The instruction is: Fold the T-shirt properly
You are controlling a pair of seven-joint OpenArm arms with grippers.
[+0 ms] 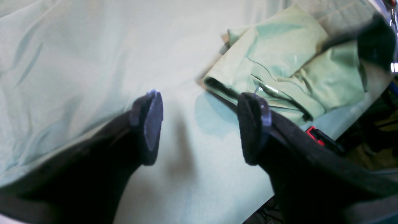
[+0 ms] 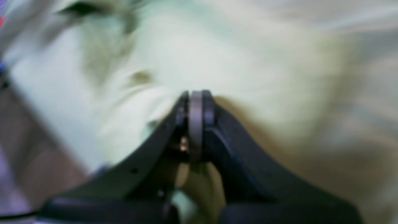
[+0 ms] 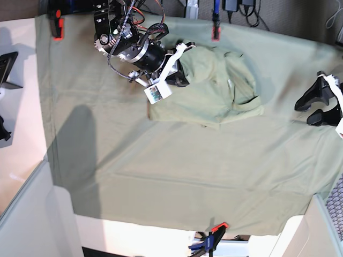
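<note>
The right arm's black two-fingered tool [image 3: 181, 76] sits at the far left of the pale sage-green short-sleeved cotton T-shirt [image 3: 214, 91], its jaws pressed together; the blurred right wrist view shows them shut with pale cloth all around the tip, and cloth seems to run down between the fingers, though whether they actually pinch a layer of the garment I cannot tell for sure. The placement suggests it is working the garment's left edge, perhaps to carry a side or sleeve over. The left arm's black tool [image 1: 200, 129] hangs well apart at the scene's right edge, jaws spread wide and holding nothing, apparently parked clear so the shirt stays free to move. The T-shirt lies bunched and partly doubled over toward the far side of the tabletop, on the large flat green tablecloth [image 3: 161, 176], with its ribbed collar [image 3: 244, 101] turned to the right and a small label showing in the left wrist view. Orange clamps [image 3: 58, 27] on the far edge and a blue-and-orange clamp [image 3: 210, 238] on the near edge pin the tablecloth so it does not drag with the shirt. Judging by the rumpled outline, the fold is only partway done.
</note>
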